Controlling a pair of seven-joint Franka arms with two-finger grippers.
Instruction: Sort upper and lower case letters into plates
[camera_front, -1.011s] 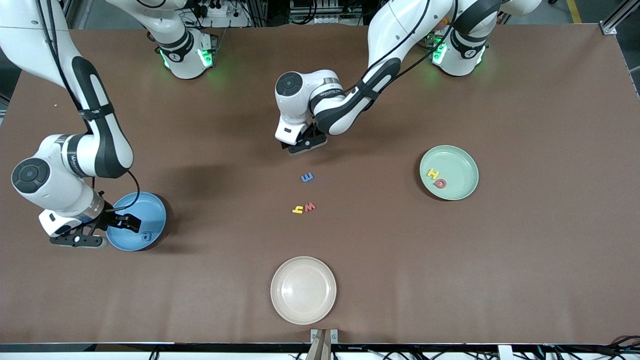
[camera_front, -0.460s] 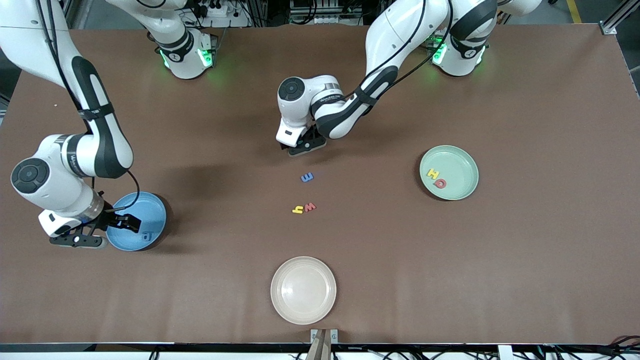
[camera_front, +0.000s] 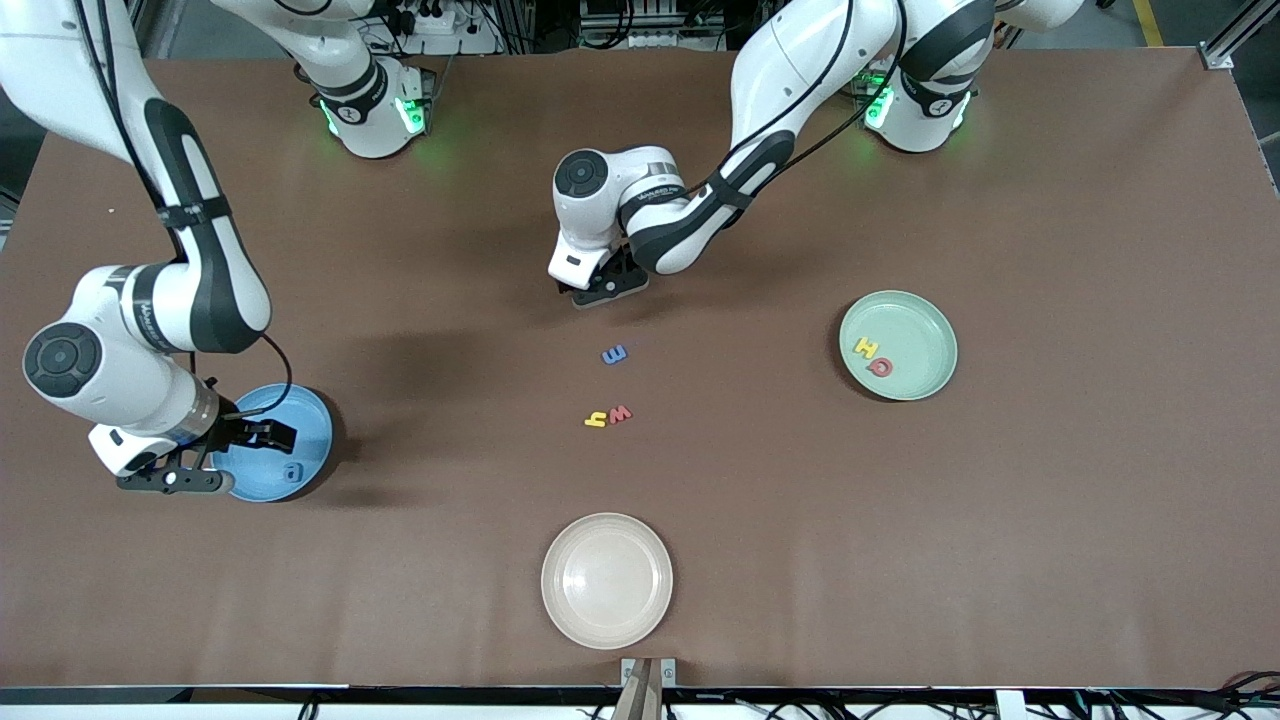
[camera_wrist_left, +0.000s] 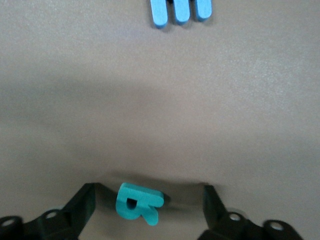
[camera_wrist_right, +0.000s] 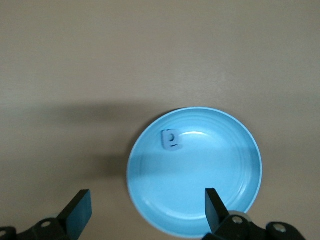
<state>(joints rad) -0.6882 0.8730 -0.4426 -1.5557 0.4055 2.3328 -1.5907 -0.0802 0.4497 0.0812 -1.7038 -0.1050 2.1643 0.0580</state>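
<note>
Teal letter (camera_wrist_left: 137, 203) on bare table between spread left gripper (camera_wrist_left: 149, 212) fingers; right gripper (camera_wrist_right: 145, 210) wide over blue plate (camera_wrist_right: 200, 210) edge.

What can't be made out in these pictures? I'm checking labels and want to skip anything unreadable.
- Teal letter: left wrist view only; in the front view the left gripper covers it. Its case is unclear.
- Blue E-shaped letter: cut by the left wrist view's edge.
- Pale letter in the blue plate: too small to read.
- Right gripper: fingertips only in the right wrist view.
</note>
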